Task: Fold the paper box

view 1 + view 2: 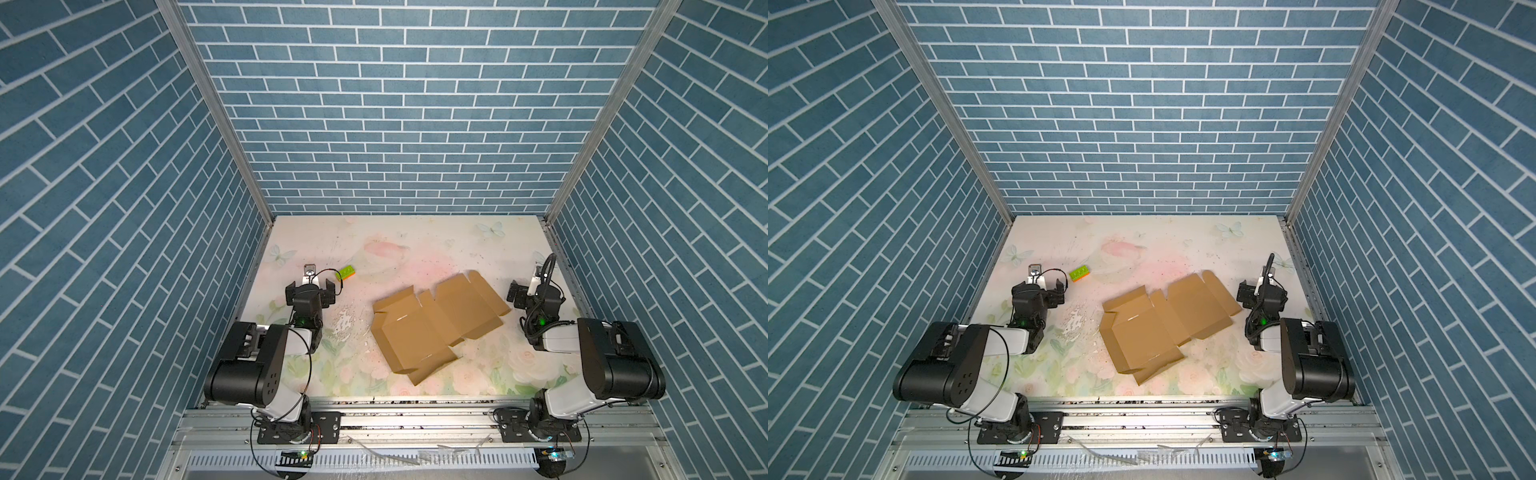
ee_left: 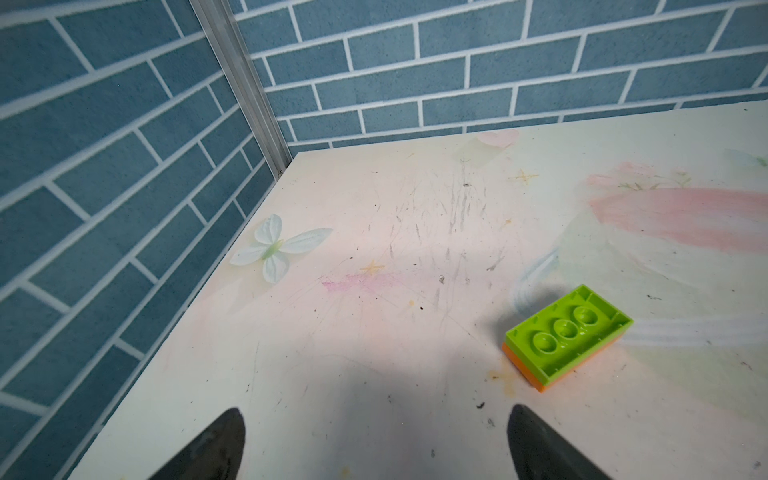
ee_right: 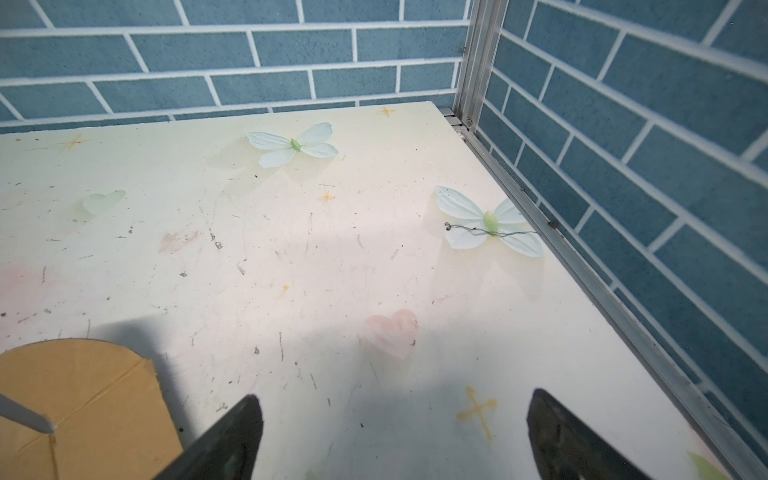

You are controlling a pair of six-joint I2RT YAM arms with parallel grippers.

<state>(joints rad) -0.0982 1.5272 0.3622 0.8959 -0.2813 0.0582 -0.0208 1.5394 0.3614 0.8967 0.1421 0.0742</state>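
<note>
Starting with the desk (image 1: 415,245): broad, flower-printed, scratched, carrying everything. Lying on it, opened out and nearly flat, turned askew: the paper box (image 1: 432,324), with creases, tabs and slots plainly visible. Around its left-hand panel, some side flaps already a little raised, apparently, in both top views.

To the left of the box and well apart from it, the left tool (image 2: 376,424), jaws wide apart and empty, hanging over bare desk in the left wrist view. Just beside the rounded flap at the right end of the box, the right tool (image 3: 392,415), jaws also wide apart, holding nothing, not touching the cardboard. Beyond the left end of the box, near the left tool, a small green toy brick (image 2: 567,336): no part of this job.

Judging from all this, probably at the approach step, with no fold begun yet. To do it well:

- Bring both tools in to the box together, one at each end.
- Press down on the large panel with one tool, against likely sliding of the light cardboard on the smooth desk.
- Slip one finger of the other tool under an already raised flap, not under a flat one.
- Lift along the crease, slowly, without pinching across it.
- Keep clear of the brick on the way in.
</note>
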